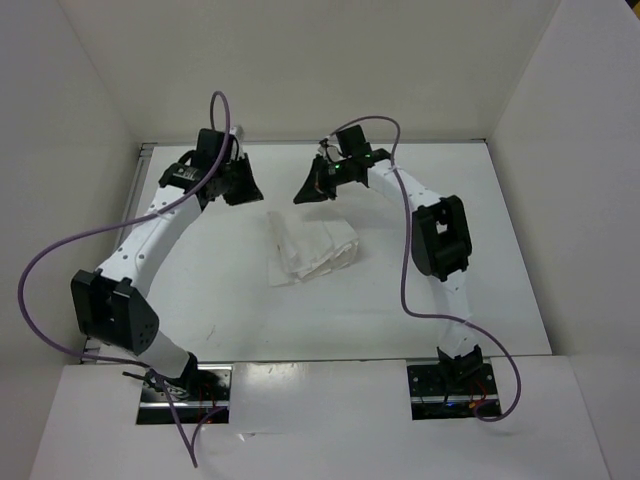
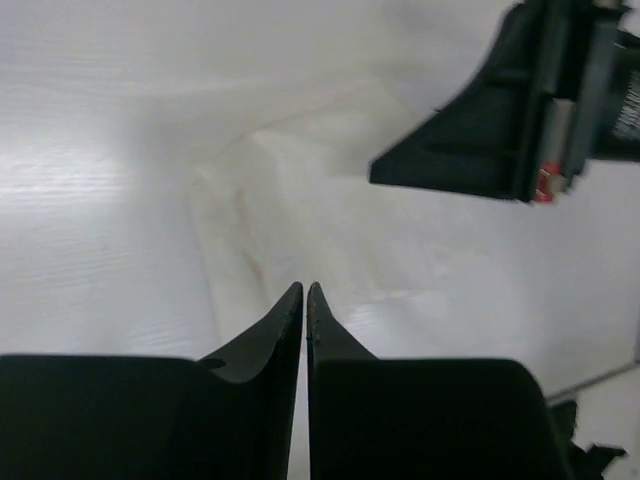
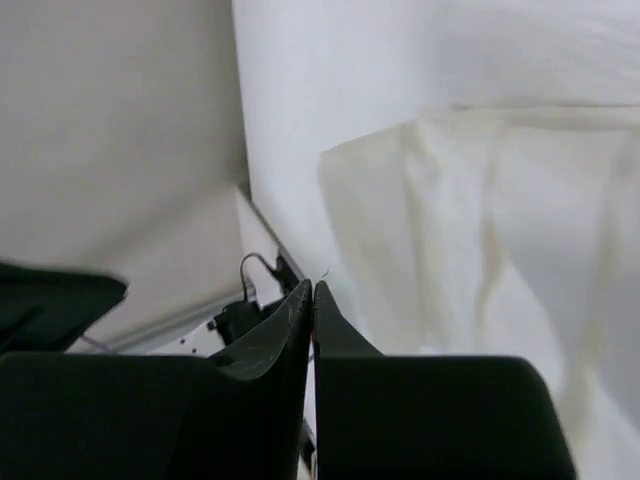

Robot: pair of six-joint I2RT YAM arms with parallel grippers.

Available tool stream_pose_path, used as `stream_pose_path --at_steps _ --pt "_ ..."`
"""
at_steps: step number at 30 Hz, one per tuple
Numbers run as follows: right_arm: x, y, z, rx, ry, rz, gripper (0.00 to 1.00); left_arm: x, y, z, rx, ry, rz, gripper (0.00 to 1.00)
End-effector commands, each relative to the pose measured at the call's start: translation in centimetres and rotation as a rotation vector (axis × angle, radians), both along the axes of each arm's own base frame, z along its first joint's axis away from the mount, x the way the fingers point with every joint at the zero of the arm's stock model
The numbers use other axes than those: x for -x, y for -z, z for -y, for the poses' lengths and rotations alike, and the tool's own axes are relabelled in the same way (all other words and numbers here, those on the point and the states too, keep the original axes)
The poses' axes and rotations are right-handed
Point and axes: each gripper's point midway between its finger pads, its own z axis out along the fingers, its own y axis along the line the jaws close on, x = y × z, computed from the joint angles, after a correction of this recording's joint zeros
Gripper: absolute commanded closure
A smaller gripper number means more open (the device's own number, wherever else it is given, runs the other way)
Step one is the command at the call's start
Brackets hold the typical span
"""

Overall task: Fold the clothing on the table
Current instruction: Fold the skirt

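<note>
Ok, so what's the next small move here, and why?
Probably open the left gripper and lower it to the near-left layer poking out of the white pleated fabric garment; that gripper and the right gripper are shut, empty, off the cloth.

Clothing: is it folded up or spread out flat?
Folded. The clothing lies on the table as a small bundle with layers stacked.
</note>
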Motion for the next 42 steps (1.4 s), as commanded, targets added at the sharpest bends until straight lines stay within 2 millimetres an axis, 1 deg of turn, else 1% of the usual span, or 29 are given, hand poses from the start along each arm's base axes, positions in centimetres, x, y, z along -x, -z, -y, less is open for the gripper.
stream_pose_path --at_steps 1,2,3,4,6,7,8,9,10,11,14,16,17,18,21,23,24,25,26,27,28,29,30,33,36,38,39,41,42 --pt "-1.7 -0.3 5.2 0.132 0.123 0.065 0.94 0.7 -0.8 5.3 0.192 0.213 0.028 0.9" --pt "-1.3 1.5 6.0 0.16 0.135 0.025 0.94 1.2 -0.8 6.9 0.269 0.288 0.009 0.9" --pt "-0.8 1.5 6.2 0.164 0.13 0.026 0.95 0.8 -0.2 7.7 0.305 0.309 -0.012 0.9" --pt "-1.3 1.6 7.4 0.165 0.156 0.023 0.95 0.5 0.3 8.2 0.323 0.33 -0.009 0.9" --pt "-0.8 3.1 8.3 0.181 0.162 -0.003 0.95 -0.2 2.4 8.9 0.343 0.341 -0.058 0.9" --pt "-1.0 3.0 8.9 0.179 0.174 0.001 0.95 -0.4 3.4 9.0 0.34 0.337 -0.08 0.9" --pt "-0.3 3.9 9.0 0.183 0.166 -0.028 0.95 -0.8 4.2 9.1 0.339 0.335 -0.091 0.91" --pt "-0.2 3.7 9.0 0.181 0.161 -0.011 0.95 -0.9 6.4 8.8 0.338 0.322 -0.145 0.91" --pt "-0.1 4.0 9.4 0.179 0.164 -0.025 0.95 -0.6 7.8 8.8 0.334 0.316 -0.18 0.93" --pt "0.4 4.7 9.6 0.188 0.156 -0.037 0.95 -0.7 8.9 8.2 0.331 0.299 -0.204 0.93" --pt "1.1 5.1 10.2 0.187 0.154 -0.044 0.95 0.6 12.3 7.0 0.316 0.253 -0.287 0.94" --pt "1.2 5.7 10.7 0.193 0.156 -0.048 0.95 1.0 12.9 6.1 0.275 0.216 -0.286 0.94" --pt "1.6 6.3 10.8 0.199 0.154 -0.065 0.95 1.9 14.1 5.7 0.259 0.201 -0.324 0.94" --pt "1.4 6.3 11.2 0.199 0.163 -0.066 0.95 2.3 14.1 5.6 0.258 0.201 -0.327 0.94" --pt "1.5 7.6 12.1 0.211 0.168 -0.079 0.95 3.8 16.3 4.8 0.23 0.166 -0.386 0.94" --pt "1.5 8.3 12.6 0.218 0.176 -0.099 0.95 4.4 17.2 4.8 0.217 0.155 -0.401 0.94" --pt "1.4 8.5 12.7 0.226 0.176 -0.089 0.95 5.3 18.1 4.9 0.209 0.159 -0.432 0.94" --pt "1.7 9.1 12.8 0.232 0.174 -0.106 0.95 5.1 18.5 5.0 0.214 0.151 -0.435 0.94" --pt "1.8 9.6 12.8 0.236 0.173 -0.117 0.95 5.8 19.2 5.3 0.207 0.159 -0.457 0.94" --pt "1.6 9.5 12.8 0.233 0.174 -0.108 0.95 5.7 19.6 5.1 0.194 0.15 -0.463 0.94" --pt "1.8 10.4 13.0 0.249 0.178 -0.124 0.95 6.0 20.5 5.0 0.19 0.147 -0.482 0.94" --pt "1.8 10.4 13.0 0.25 0.178 -0.124 0.95 6.0 20.5 5.0 0.195 0.138 -0.486 0.94" --pt "2.1 10.7 13.0 0.253 0.177 -0.134 0.95 6.4 21.2 4.7 0.183 0.129 -0.505 0.94" --pt "2.3 11.5 13.4 0.278 0.188 -0.14 0.95 6.7 21.6 4.5 0.173 0.122 -0.513 0.94" --pt "2.2 9.0 13.4 0.26 0.194 -0.09 0.95 6.3 19.4 4.6 0.185 0.131 -0.46 0.93" --pt "1.6 6.8 13.7 0.267 0.22 -0.024 0.95 6.1 15.7 5.0 0.22 0.157 -0.387 0.89" --pt "1.1 4.2 14.2 0.281 0.265 0.049 0.95 6.0 12.7 5.1 0.236 0.169 -0.313 0.87" --pt "1.3 1.7 15.1 0.309 0.305 0.1 0.95 5.7 8.6 5.2 0.264 0.178 -0.213 0.74" --pt "1.5 -1.3 15.6 0.306 0.336 0.171 0.94 6.1 5.2 5.1 0.289 0.186 -0.125 0.69"
